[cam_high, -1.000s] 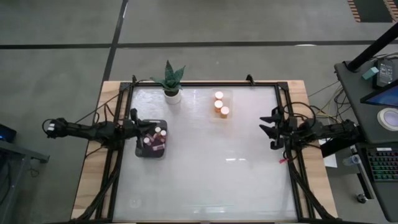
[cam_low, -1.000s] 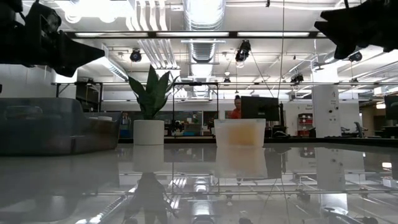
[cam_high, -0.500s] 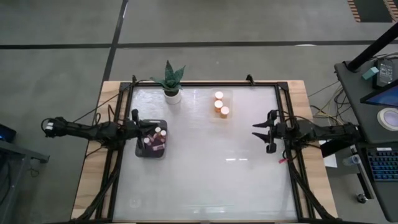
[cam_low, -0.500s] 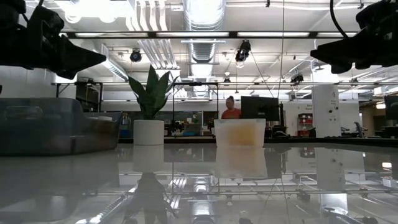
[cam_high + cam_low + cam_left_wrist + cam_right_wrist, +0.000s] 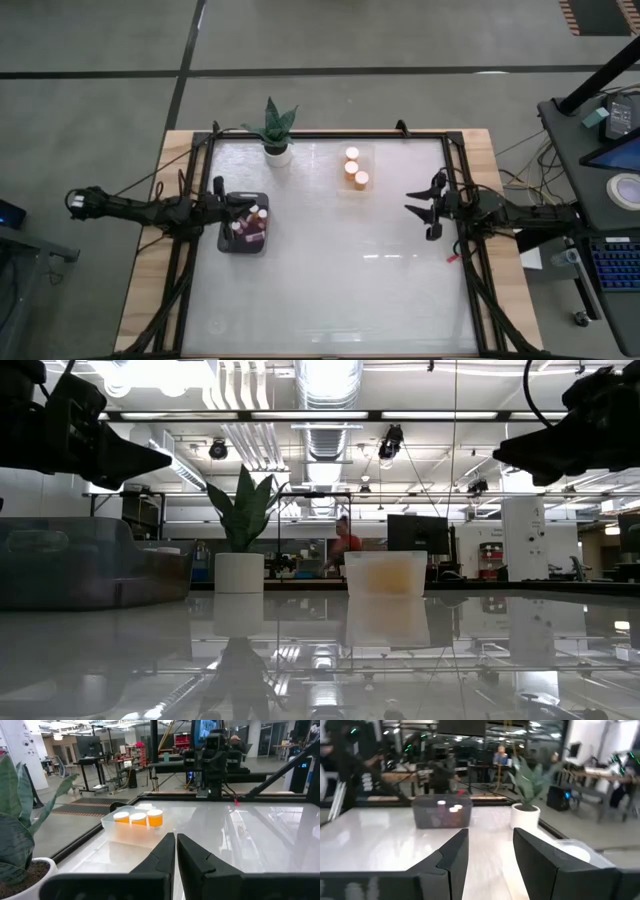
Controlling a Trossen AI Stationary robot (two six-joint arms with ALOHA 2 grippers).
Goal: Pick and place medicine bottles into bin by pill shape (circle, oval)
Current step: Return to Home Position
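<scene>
Three orange bottles with white caps (image 5: 354, 167) stand in the clear tray (image 5: 343, 186) at the table's far middle; they also show in the left wrist view (image 5: 137, 818). Several pinkish-red bottles (image 5: 249, 222) stand in the dark bin (image 5: 228, 243) at the left. My left gripper (image 5: 217, 192) is shut and empty, raised over the dark bin. My right gripper (image 5: 421, 207) is open and empty, raised over the table's right side. In the right wrist view its fingers (image 5: 490, 845) point toward the dark bin (image 5: 427, 817).
A white pot with a green plant (image 5: 276, 138) stands at the far edge, left of the clear tray. A black frame (image 5: 460, 190) runs along the table's edges. The glossy tabletop (image 5: 340, 280) stretches between the bins and the near edge.
My right gripper has gone a little toward the table's left edge, staying open and raised. A person in the room behind has walked toward the left.
</scene>
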